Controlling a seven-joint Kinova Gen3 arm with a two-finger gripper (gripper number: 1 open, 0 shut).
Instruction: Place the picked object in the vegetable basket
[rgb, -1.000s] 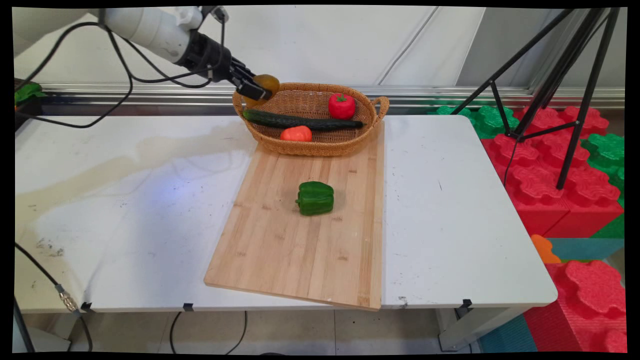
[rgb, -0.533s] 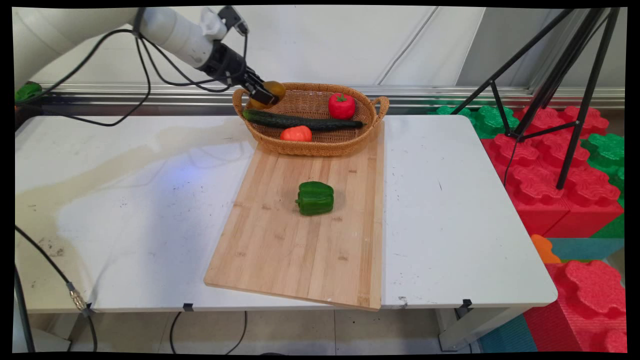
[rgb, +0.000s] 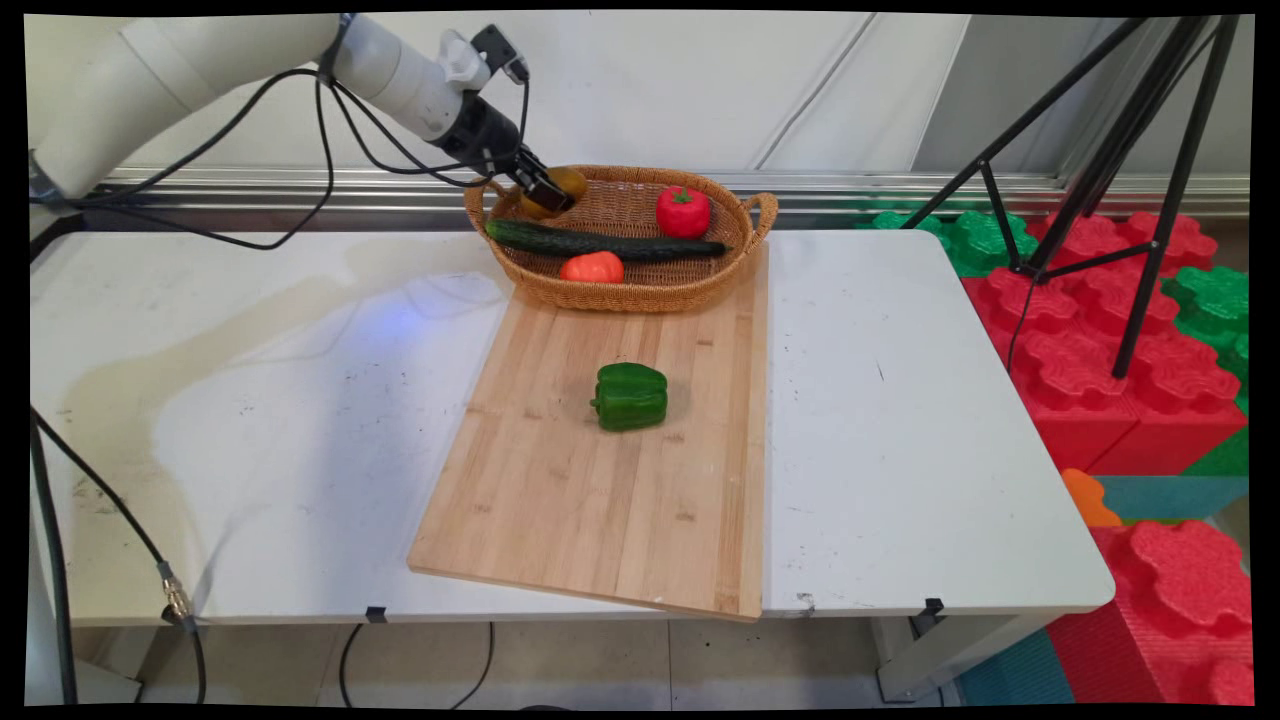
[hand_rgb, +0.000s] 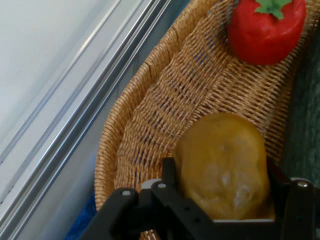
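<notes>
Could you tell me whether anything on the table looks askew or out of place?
Yes: the wooden cutting board lies skewed, its near right corner overhanging the table edge, and the basket sits partly on its far end. The green pepper lies on its side on the board.

- Your white arm (rgb: 230, 50) comes in from the upper left and slopes down to the right, black cables (rgb: 330, 150) looping beneath it
- Your gripper (rgb: 548, 192) points down and rightward at the end of the black wrist
- In the hand view your fingers (hand_rgb: 170, 175) are clamped on either side of a yellowish-brown potato (hand_rgb: 222, 165)
</notes>
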